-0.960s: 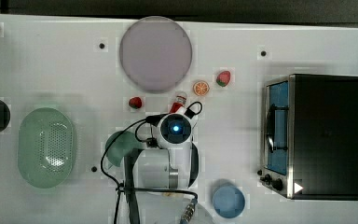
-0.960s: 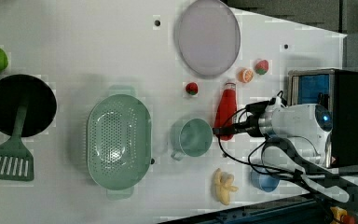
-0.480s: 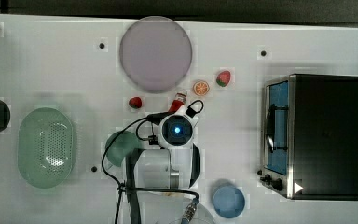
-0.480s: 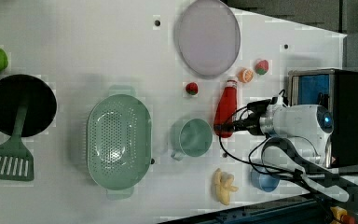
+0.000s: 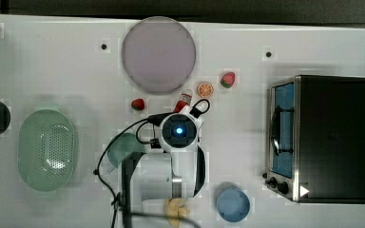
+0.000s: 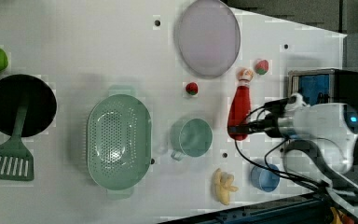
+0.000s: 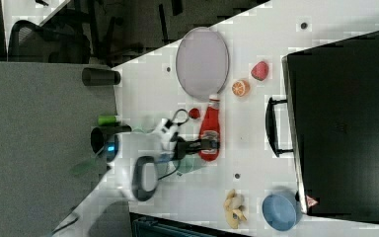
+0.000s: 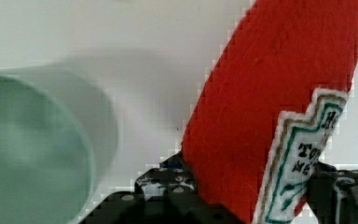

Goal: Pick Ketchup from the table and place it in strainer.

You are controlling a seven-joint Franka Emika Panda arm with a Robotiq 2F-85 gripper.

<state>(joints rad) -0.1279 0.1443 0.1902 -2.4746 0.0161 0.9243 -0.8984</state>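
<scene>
Red and soft-looking, the Ketchup (image 6: 239, 112) now sits between the jaws, which a second ago stood wide beside its base and have since closed onto it, so the grasp looks made and lifting is under way. The gripper (image 6: 237, 129) holds the bottle's lower end, partly closed. The strainer (image 6: 118, 141) waits on the counter (image 6: 74, 46), well beyond the green cup (image 6: 192, 137).

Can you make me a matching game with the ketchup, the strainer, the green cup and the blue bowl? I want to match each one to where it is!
Things:
1. Ketchup
2. strainer
3. green cup
4. blue bowl

Places, in the left view:
A. beside the banana
B. between the strainer and the Ketchup
C. in the gripper
D. next to the black pan

Pairs: 1-C, 2-D, 3-B, 4-A
</scene>
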